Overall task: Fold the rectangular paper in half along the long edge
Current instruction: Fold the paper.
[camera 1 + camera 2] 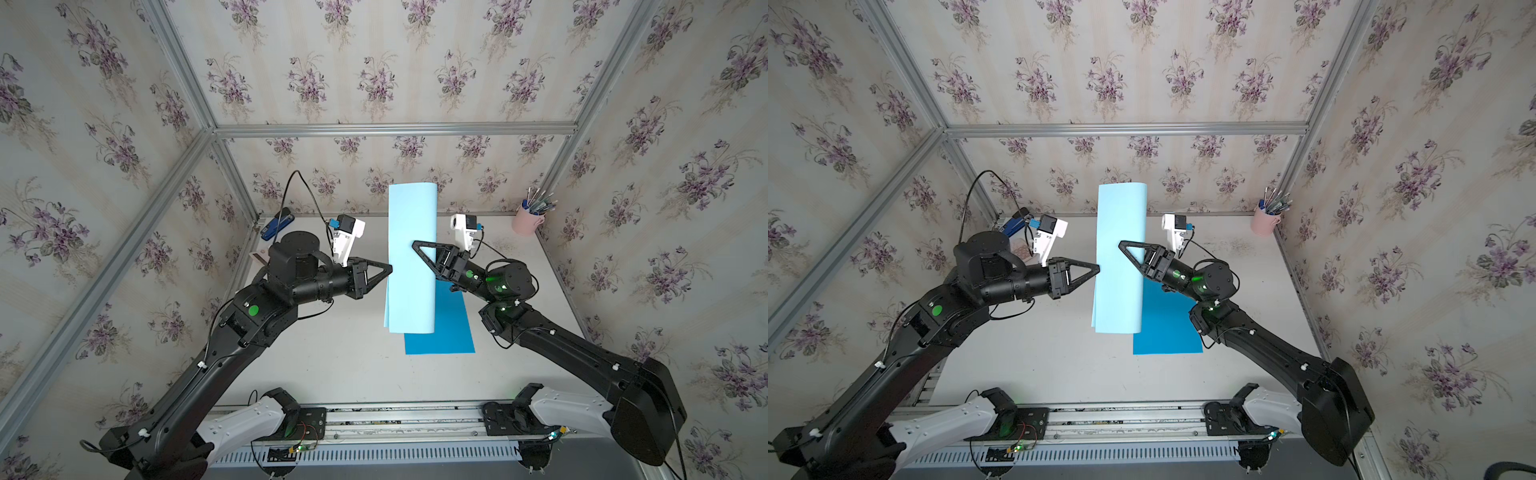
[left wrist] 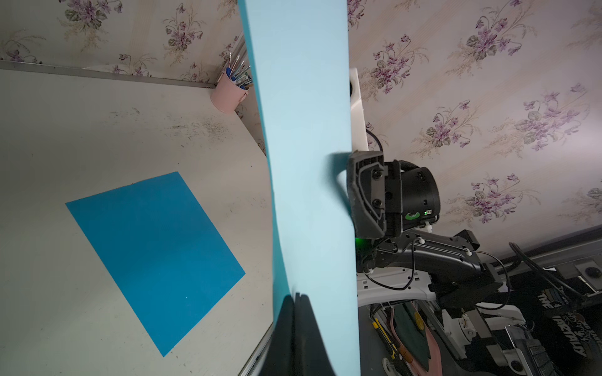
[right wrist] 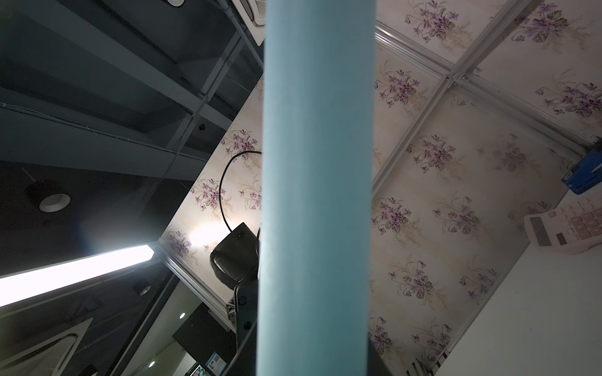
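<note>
The light blue rectangular paper [image 1: 411,257] [image 1: 1119,232] hangs upright in the air above the table, bent over on itself into a loose loop. Its rounded bend faces my right arm and its two free long edges face my left arm. My left gripper [image 1: 390,269] [image 1: 1098,269] [image 2: 298,296] is shut on those free edges about halfway along. My right gripper [image 1: 414,244] [image 1: 1121,244] [image 3: 312,351] straddles the rounded bend of the paper [image 3: 317,162], one finger on each side and touching it. The bend is still round, not creased flat.
A dark blue sheet [image 1: 444,332] [image 2: 156,254] lies flat on the white table [image 1: 340,365] under the held paper. A pink cup of pens [image 1: 528,222] stands in the back right corner. A blue stapler [image 1: 276,226] and a calculator [image 3: 566,228] sit at the back left.
</note>
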`<state>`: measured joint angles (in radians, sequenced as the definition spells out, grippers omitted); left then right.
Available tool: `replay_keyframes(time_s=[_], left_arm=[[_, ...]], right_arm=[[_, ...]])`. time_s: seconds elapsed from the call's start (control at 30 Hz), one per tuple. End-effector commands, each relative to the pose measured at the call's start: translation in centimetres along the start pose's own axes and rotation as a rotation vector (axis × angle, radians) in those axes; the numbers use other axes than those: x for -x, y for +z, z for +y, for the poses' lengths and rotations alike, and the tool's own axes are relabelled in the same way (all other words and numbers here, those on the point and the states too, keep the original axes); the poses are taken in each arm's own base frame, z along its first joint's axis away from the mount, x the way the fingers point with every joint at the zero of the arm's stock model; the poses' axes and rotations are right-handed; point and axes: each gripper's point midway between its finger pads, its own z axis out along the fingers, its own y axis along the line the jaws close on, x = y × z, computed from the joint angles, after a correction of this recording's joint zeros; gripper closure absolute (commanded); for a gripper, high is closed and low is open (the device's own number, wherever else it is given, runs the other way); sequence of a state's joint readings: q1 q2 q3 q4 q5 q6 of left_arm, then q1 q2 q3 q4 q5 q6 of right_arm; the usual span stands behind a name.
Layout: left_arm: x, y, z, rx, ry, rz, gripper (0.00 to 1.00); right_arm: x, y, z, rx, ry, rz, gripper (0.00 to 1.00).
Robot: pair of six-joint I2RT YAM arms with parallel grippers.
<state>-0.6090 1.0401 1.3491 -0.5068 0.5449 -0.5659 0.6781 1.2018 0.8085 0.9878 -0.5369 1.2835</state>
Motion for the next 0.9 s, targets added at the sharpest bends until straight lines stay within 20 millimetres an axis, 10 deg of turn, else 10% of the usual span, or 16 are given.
replay_keyframes(time_s=[0.0,0.23,0.87], left_arm=[[0.6,-0.3,-0.5,-0.007,0.026,-0.022,0.9],[0.8,-0.6,-0.3,0.015,0.037,-0.035,0.66],[1.7,-0.4,-0.9,-0.006,0.035,-0.055,0.58]], right_arm=[[-0.1,0.0,1.1,0.024,-0.029,0.011,0.69],[-0.3,-0.1,1.7,0.017,-0.048,0.033,0.69],[-1.2,0.1,2.1,0.078,0.001,0.085,0.7]])
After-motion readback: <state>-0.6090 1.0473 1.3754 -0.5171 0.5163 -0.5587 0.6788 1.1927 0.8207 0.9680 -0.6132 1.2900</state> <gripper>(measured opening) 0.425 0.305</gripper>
